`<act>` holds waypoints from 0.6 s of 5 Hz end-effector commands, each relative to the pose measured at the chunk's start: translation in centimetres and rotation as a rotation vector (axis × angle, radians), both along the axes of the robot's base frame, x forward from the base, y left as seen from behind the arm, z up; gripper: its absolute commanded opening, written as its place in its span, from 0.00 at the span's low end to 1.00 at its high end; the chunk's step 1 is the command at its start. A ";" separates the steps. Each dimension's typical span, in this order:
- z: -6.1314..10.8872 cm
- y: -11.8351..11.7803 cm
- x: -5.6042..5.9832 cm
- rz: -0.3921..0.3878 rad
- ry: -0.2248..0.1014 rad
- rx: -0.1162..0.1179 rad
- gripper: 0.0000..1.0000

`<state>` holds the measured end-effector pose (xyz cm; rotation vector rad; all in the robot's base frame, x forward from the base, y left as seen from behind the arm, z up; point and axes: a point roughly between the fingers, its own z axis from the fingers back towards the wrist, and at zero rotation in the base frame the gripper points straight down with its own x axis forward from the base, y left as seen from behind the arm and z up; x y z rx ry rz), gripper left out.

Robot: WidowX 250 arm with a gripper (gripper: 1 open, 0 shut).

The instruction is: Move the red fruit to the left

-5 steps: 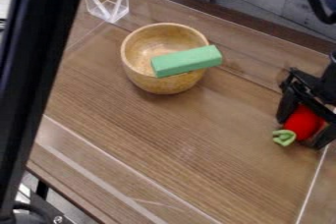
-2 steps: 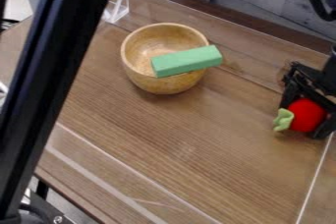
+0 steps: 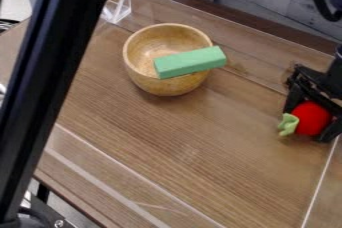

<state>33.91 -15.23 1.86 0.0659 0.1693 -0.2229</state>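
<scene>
Near the right edge of the table (image 3: 147,147), the gripper (image 3: 315,112) sits low around the red fruit (image 3: 311,118), jaws wide open, holding nothing yet. The fruit has turned since a second ago, now showing more red. Its green stem (image 3: 287,124) points left; it looks round, with no clear long side.

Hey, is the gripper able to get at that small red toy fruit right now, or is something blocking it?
Probably yes. The black gripper stands open right around the small red toy fruit, and the wooden bowl with the green block sits well apart, so nothing seems to block it.
</scene>
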 end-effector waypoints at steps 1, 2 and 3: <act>1.0 -0.7 -0.1 -0.042 -0.018 -0.030 1.00; 1.1 -0.7 -0.8 -0.080 -0.010 -0.034 1.00; 1.1 -1.0 -1.2 -0.116 -0.004 -0.037 1.00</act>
